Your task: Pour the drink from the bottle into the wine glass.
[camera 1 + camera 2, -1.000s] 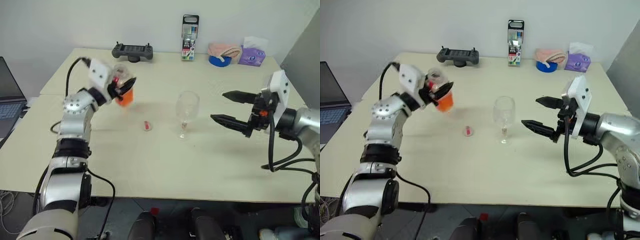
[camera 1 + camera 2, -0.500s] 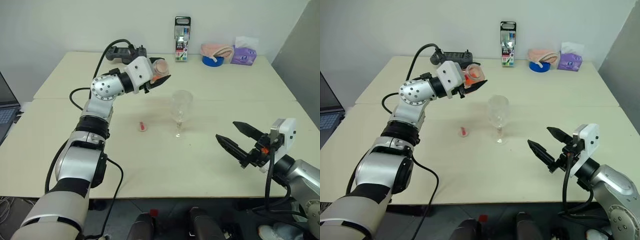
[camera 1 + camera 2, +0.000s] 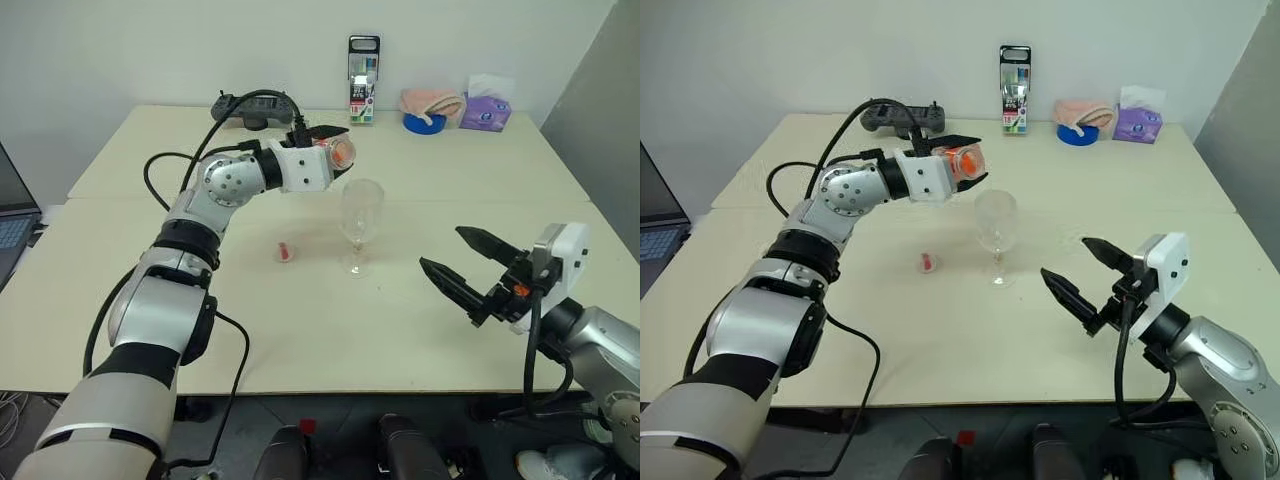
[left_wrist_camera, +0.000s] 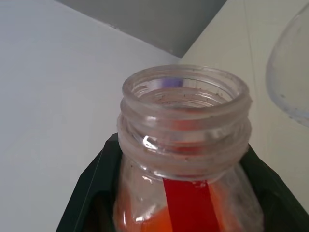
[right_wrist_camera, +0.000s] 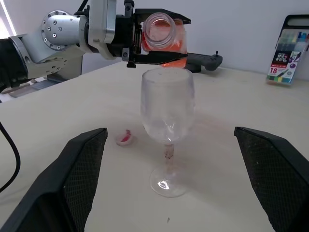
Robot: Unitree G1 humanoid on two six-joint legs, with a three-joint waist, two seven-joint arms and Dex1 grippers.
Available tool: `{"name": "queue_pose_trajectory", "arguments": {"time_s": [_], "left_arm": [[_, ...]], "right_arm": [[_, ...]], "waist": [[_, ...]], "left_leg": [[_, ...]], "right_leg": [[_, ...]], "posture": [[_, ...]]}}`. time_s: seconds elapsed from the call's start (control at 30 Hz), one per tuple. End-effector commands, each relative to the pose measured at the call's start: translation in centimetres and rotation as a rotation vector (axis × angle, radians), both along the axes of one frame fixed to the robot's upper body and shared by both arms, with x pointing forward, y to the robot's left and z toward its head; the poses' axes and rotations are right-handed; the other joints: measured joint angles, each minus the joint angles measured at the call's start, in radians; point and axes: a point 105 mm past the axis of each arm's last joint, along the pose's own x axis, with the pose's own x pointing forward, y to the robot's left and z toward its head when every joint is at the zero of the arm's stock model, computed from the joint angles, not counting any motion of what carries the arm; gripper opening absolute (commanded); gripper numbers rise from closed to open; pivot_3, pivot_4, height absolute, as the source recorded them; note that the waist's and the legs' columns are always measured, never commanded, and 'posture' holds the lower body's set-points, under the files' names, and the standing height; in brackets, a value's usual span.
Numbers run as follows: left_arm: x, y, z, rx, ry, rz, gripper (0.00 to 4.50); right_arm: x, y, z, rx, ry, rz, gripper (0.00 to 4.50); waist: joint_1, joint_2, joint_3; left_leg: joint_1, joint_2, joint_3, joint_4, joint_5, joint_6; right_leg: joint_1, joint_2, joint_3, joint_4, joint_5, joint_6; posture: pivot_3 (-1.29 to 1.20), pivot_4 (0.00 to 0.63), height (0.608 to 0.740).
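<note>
My left claw [image 3: 333, 146] gripped the small clear plastic bottle [image 3: 962, 162] of translucent orange drink [image 4: 159, 223], uncapped and tipped level just above the clear stemmed wine glass [image 3: 360, 212] standing mid-worktop [image 3: 300, 320]. My right claw [image 3: 468, 270] hung released, well apart.

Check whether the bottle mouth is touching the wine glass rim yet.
Apart. In the right wrist view the bottle mouth hangs above the wine glass rim, with background showing between them.
</note>
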Motion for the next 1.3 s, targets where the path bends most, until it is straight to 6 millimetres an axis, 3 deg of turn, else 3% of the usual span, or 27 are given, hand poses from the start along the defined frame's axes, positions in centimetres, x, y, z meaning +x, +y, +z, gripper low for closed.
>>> {"name": "queue_pose_trajectory", "arguments": {"time_s": [0.03,0.73,1.3], "left_arm": [[-0.3,-0.2,2.3,-0.007,-0.109,-0.003,2.15],[-0.1,-0.6,2.9,0.116,-0.351,0.037,2.15],[-0.2,-1.3,3.0,0.169,-0.407,0.02,2.15]], "right_arm": [[-0.6,0.8,1.2,-0.015,-0.061,0.04,4.5],[-1.0,1.7,1.3,-0.033,-0.048,0.1,4.5],[-1.1,2.4,1.9,-0.053,-0.063,0.137,4.5]], "waist": [[0.0,0.0,0.0],[0.0,0.0,0.0],[0.0,0.0,0.0]], "left_leg": [[0.0,0.0,0.0,0.0,0.0,0.0],[0.0,0.0,0.0,0.0,0.0,0.0],[0.0,0.0,0.0,0.0,0.0,0.0]], "right_leg": [[0.0,0.0,0.0,0.0,0.0,0.0],[0.0,0.0,0.0,0.001,0.0,0.0],[0.0,0.0,0.0,0.001,0.0,0.0]], "posture": [[0.0,0.15,0.74],[0.0,0.15,0.74],[0.0,0.15,0.74]]}}
